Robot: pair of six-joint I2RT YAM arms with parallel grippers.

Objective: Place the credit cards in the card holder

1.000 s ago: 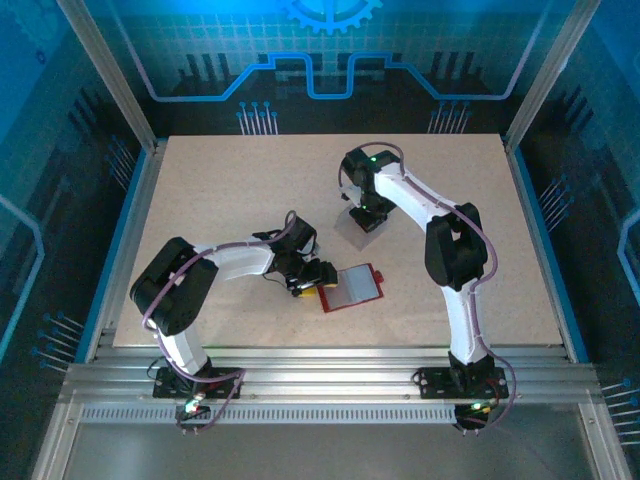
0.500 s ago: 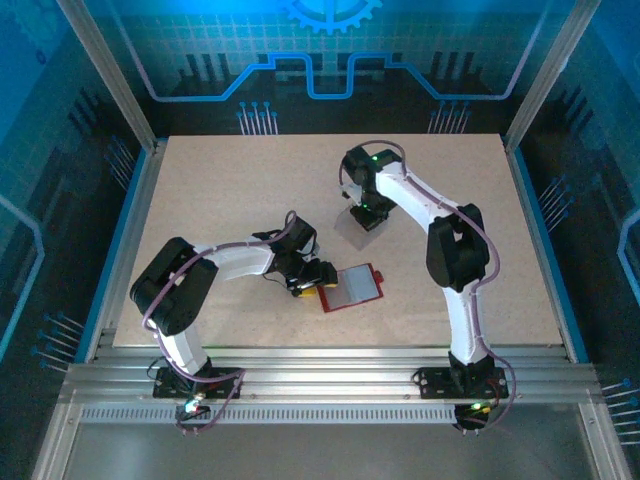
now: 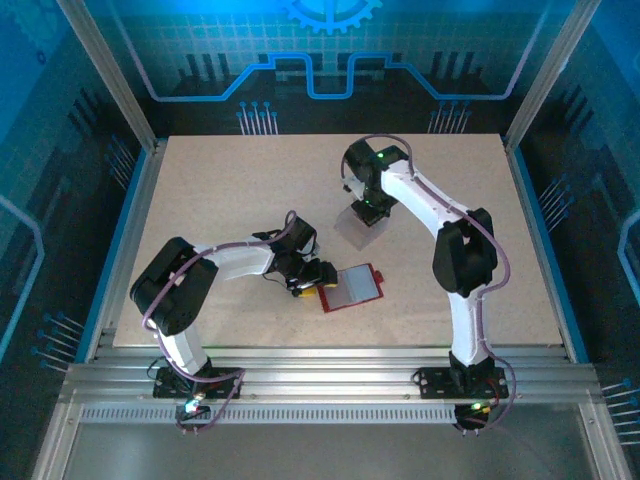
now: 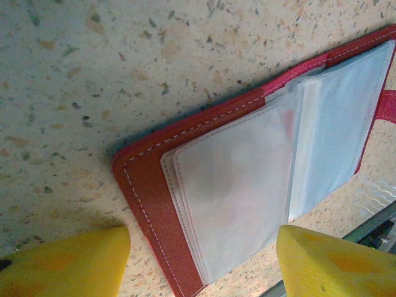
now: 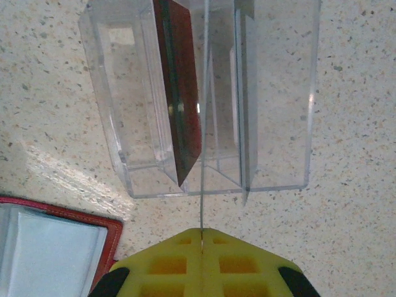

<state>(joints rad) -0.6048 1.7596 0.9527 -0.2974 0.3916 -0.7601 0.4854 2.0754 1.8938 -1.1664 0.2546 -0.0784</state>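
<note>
The left end effector stood spread over the open red folding wallet; the right end effector pinched a thin edge-on card over the clear plastic box.

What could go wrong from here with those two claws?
1. The right gripper seems to pinch a thin card by one edge at the clear box; it may slip or twist in transit.
2. The card holder lies open, unclamped, between the open fingers of the left gripper, so it may slide when a card pushes in.
3. Its pale pockets look floppy; a card's corner could snag.
</note>
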